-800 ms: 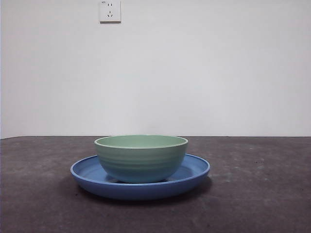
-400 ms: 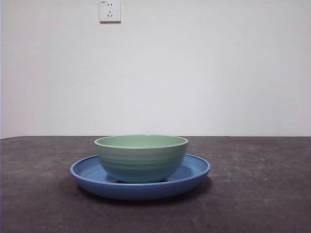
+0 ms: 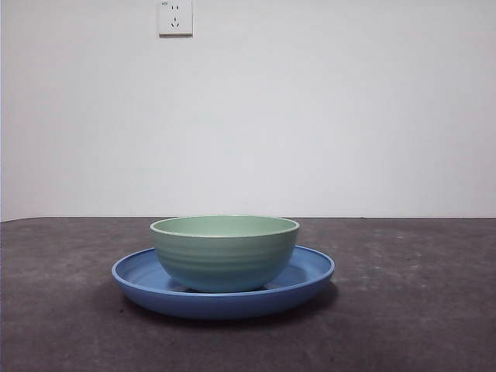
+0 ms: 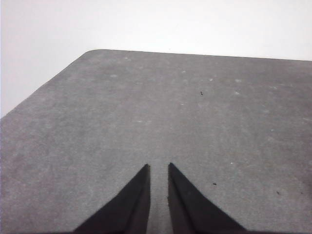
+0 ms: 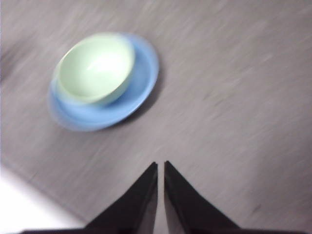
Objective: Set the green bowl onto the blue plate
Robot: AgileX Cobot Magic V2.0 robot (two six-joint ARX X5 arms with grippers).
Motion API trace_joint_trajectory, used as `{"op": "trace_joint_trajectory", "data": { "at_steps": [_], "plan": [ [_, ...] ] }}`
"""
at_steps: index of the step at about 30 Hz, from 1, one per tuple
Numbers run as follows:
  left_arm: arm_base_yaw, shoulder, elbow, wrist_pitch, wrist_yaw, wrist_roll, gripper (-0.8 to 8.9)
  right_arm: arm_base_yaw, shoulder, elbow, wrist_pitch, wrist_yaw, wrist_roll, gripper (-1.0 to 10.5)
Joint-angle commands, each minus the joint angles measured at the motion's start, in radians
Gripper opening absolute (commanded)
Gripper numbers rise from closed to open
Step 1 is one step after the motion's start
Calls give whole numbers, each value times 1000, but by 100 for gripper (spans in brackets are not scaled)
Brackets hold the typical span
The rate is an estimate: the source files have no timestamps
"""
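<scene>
The green bowl (image 3: 225,253) is sitting upright on the blue plate (image 3: 310,273), a little toward one side of it rather than dead centre, and nothing is touching either of them. From the front, the pair is looking just as it did a second ago: no shift, no wobble, no arm in sight. So the placing seems done. The right gripper (image 5: 161,168) is hanging well clear above the table (image 5: 234,97), empty, its two black jaws drawn nearly together with only a thin slit between them. Its picture is smeared, so that arm is probably moving, likely pulling away. The left gripper (image 4: 158,170) is waiting over a bare stretch of table, holding nothing, jaws close together with a narrow gap.
</scene>
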Motion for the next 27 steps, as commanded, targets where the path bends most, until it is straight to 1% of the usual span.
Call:
{"op": "trace_joint_trajectory", "data": {
  "at_steps": [1, 3, 4, 6, 7, 10, 11, 15, 19, 21, 25, 27],
  "plan": [
    [-1, -2, -20, -8, 2, -2, 60, -61, -64, -126, 220, 53, -25, 18],
    [-1, -2, -20, -8, 2, -2, 60, -92, -114, -233, 395, 82, -25, 18],
    [-1, -2, -20, -8, 2, -2, 60, -109, -143, -302, 504, 82, -25, 18],
    [-1, -2, -20, -8, 2, -2, 60, -135, -188, -409, 669, 87, -26, 18],
    [-1, -2, -20, -8, 2, -2, 60, -152, -216, -473, 761, 102, -27, 18],
    [-1, -2, -20, -8, 2, -2, 60, -193, -272, -607, 930, 181, -33, 18],
    [-1, -2, -20, -8, 2, -2, 60, -206, -287, -638, 959, 205, -33, 18],
    [-1, -2, -20, -8, 2, -2, 60, -250, -347, -728, 975, 302, -33, 18],
    [-1, -2, -20, -8, 2, -2, 60, -267, -386, -773, 932, 379, -33, 18],
    [-1, -2, -20, -8, 2, -2, 60, -267, -400, -784, 897, 394, -33, 18],
    [-1, -2, -20, -8, 2, -2, 60, -267, -428, -797, 808, 390, -38, 18],
    [-1, -2, -20, -8, 2, -2, 60, -267, -427, -797, 814, 381, -54, 18]
  ]
}}
